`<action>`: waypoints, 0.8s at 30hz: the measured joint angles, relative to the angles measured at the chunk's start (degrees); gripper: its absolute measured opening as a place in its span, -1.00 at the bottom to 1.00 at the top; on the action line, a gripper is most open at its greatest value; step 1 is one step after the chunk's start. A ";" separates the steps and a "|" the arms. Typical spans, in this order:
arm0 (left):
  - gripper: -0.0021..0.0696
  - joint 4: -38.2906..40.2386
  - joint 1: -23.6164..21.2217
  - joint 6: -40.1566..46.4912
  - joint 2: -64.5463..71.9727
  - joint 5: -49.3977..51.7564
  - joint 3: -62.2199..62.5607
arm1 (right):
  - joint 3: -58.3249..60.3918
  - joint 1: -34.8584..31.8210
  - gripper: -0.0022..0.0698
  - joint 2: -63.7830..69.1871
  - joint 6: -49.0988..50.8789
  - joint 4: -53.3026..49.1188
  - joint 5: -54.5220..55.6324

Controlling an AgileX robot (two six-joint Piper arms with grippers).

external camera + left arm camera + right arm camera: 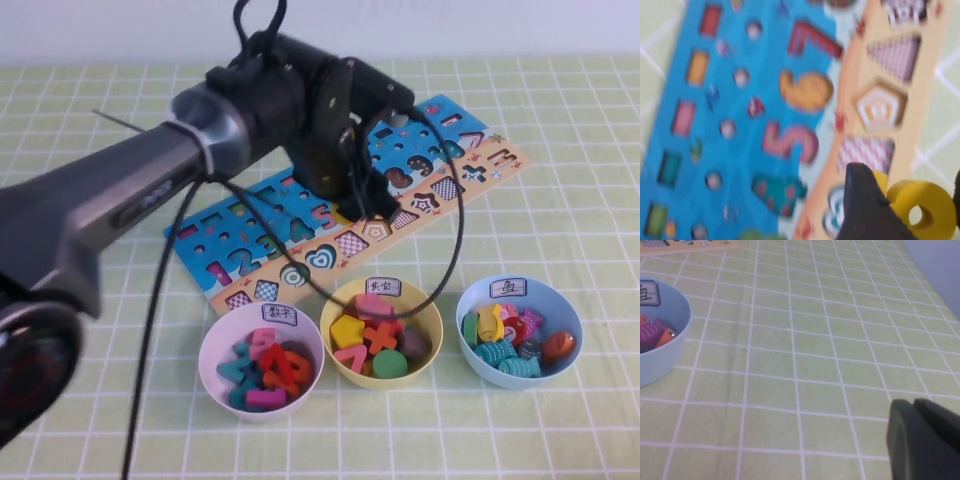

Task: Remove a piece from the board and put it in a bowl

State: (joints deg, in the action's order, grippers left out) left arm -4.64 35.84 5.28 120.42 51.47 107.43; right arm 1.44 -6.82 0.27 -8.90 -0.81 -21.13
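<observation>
The high camera looks down from the robot's side at the whole worktop. The left wrist camera sits very close above the board — also seen from high. The right wrist camera looks low across the worktop; the blue bowl — at four o'clock from high — is shared.

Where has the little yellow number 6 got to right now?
The yellow 6 is pinched in the left hand, just above the board near its patterned tan strip, behind the yellow bowl.
</observation>
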 joint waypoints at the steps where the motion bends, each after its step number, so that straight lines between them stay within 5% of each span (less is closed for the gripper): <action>1: -0.09 0.00 0.00 0.00 -1.68 -1.24 -2.92 | 0.00 0.00 -0.99 0.00 0.00 0.00 0.00; 15: -0.09 7.08 0.11 -1.21 -33.39 -15.40 -46.58 | 0.00 0.00 -0.99 0.00 0.00 0.00 0.00; 24: 0.04 7.96 -1.53 -1.45 -32.02 -22.94 -52.56 | 0.00 0.00 -0.99 0.00 0.00 0.00 0.00</action>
State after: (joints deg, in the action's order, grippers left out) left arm 3.32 34.32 3.83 88.40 28.53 54.86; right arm 1.44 -6.82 0.27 -8.90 -0.81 -21.13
